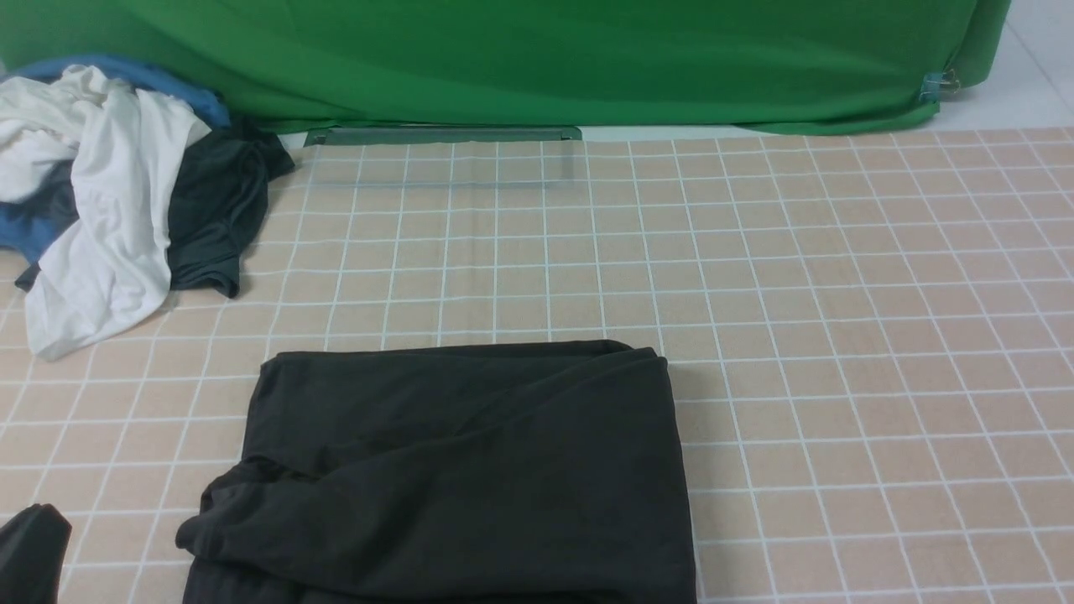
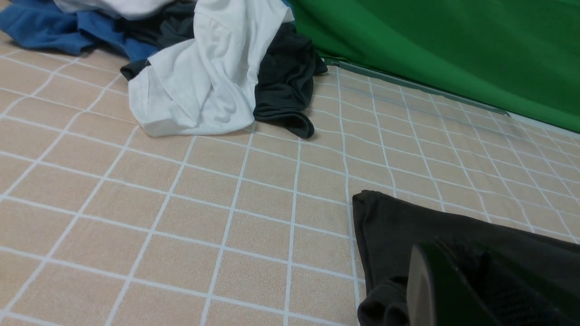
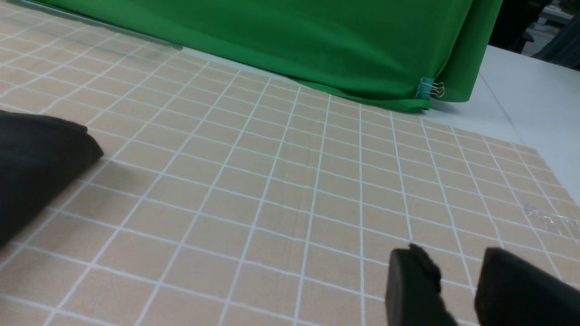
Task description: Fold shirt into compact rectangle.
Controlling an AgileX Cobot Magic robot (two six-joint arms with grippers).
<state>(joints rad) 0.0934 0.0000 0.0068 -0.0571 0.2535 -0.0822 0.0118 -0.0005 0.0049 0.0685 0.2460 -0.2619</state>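
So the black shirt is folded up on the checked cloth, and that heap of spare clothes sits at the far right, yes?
Not quite. The black shirt is folded on the checked cloth, but the heap of spare clothes sits at the far left, not the right. The front view shows it.

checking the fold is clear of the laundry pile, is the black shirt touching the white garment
Apart. The front view shows the shirt and the white garment separated by bare checked table cover.

Matte black, blunt-tipped fingers (image 3: pixel 412 280), seemingly rubber-padded.
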